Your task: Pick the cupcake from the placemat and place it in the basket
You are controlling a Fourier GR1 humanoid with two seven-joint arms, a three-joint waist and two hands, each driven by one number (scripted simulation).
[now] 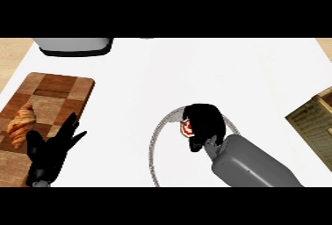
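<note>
White counter (pixel 194 70) fills most of your view, with a strip of pale wood floor showing along the left and top right edges. Largest thing on it is your checkered wooden cutting board (pixel 55 99), lying at the left side in brown and tan squares and running down toward the lower edge. Next in size, your right forearm (pixel 250 162) comes up from the lower right, grey and angled toward the middle of the counter. You see the placemat (pixel 156 140) as a white round mat with a grey braided rim, sitting just below the centre and partly covered by that arm. At the right edge your basket (pixel 314 125) shows only as a wooden tan corner, well apart from the mat. At the top left a grey and black appliance (pixel 73 45) is cut off by the frame. Your right hand (pixel 206 123) rests over the placemat with its fingers curled down round the cupcake (pixel 186 128), of which you can make out only a red and white sliver at the hand's left side, on the mat. Your left hand (pixel 55 147) sits at the lower left, over the board's right edge, fingers straight and spread, pointing upward and holding nothing. A golden croissant (pixel 22 124) lies on the board, just beside the left hand's fingertips
</note>
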